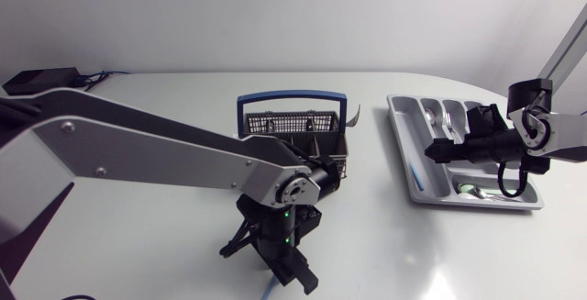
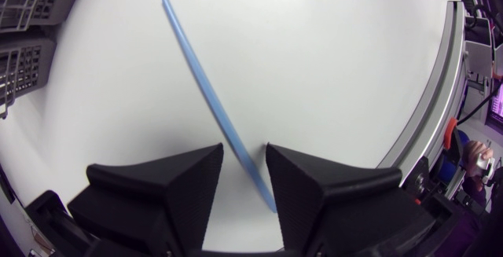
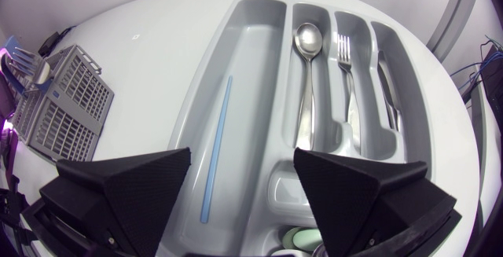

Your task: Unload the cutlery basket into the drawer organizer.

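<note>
A long light-blue straw [image 2: 206, 84] lies flat on the white table, and its near end runs between the two fingers of my left gripper [image 2: 245, 159]. The fingers stand apart with a narrow gap, and only one edge looks close to the straw. From above, my left gripper [image 1: 275, 268] points down near the table's front edge, in front of the dark cutlery basket [image 1: 293, 127]. My right gripper [image 3: 244, 194] hangs open and empty over the grey drawer organizer [image 3: 189, 108], which holds a second blue straw [image 3: 218, 147], a spoon [image 3: 307, 68], a fork [image 3: 346, 76] and a knife [image 3: 387, 84].
The basket [image 3: 63, 100] with its blue handle stands mid-table, left of the organizer [image 1: 401, 144]. A black box [image 1: 41, 80] with cables sits at the back left corner. The table's rounded metal edge [image 2: 428, 108] runs close beside my left gripper.
</note>
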### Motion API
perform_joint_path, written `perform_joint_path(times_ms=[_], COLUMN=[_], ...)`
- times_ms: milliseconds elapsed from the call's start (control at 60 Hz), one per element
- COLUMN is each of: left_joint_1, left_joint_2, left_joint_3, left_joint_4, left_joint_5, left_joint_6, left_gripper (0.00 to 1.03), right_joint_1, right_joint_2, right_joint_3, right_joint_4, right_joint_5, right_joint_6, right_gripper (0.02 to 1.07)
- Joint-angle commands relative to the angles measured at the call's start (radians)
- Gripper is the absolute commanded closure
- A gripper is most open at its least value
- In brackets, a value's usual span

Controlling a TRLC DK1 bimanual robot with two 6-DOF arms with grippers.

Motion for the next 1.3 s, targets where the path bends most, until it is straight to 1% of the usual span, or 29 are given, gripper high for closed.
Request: perform_joint_path(times_ms=[0, 67, 117, 217, 333, 383, 517, 633, 817, 1083, 1283], left_joint_1=[0.027, 0.035, 0.035, 0.036, 0.020, 0.012, -0.002, 0.000, 0.000, -0.011, -0.005], left_joint_2=[0.067, 0.073, 0.084, 0.098, 0.120, 0.139, 0.159, 0.158, 0.169, 0.043, -0.038], left_joint_3=[-0.031, -0.036, -0.040, -0.043, -0.036, -0.033, -0.028, -0.027, -0.060, -0.048, 0.013], left_joint_4=[0.024, 0.026, 0.027, 0.032, 0.027, 0.023, 0.021, 0.026, 0.081, 0.078, 0.058], left_joint_5=[-0.030, -0.043, -0.070, -0.075, -0.075, -0.076, -0.076, -0.075, -0.075, -0.075, -0.072], left_joint_6=[-0.012, -0.011, -0.011, -0.009, -0.011, -0.011, -0.006, -0.006, -0.005, 0.015, 0.032], left_gripper=[0.68, 0.67, 0.67, 0.67, 0.68, 0.73, 0.92, 0.99, 0.99, 0.99, 0.99], right_joint_1=[-0.008, -0.008, -0.008, -0.008, -0.008, -0.008, -0.014, -0.015, -0.015, -0.014, -0.014], right_joint_2=[0.013, 0.015, 0.015, 0.012, 0.010, 0.009, 0.001, -0.002, -0.008, -0.013, -0.085], right_joint_3=[-0.026, -0.027, -0.027, -0.029, -0.032, -0.035, -0.041, -0.042, -0.052, -0.062, -0.102], right_joint_4=[0.013, 0.018, 0.018, 0.018, 0.018, 0.021, 0.021, 0.021, 0.022, 0.034, 0.031], right_joint_5=[-0.006, -0.006, -0.006, -0.008, -0.008, -0.008, -0.008, -0.008, -0.008, -0.008, -0.016], right_joint_6=[-0.018, -0.018, -0.017, -0.017, -0.017, -0.017, -0.017, -0.018, -0.017, -0.017, -0.017], right_gripper=[0.12, 0.12, 0.12, 0.12, 0.12, 0.12, 0.12, 0.12, 0.12, 0.12, 0.11])
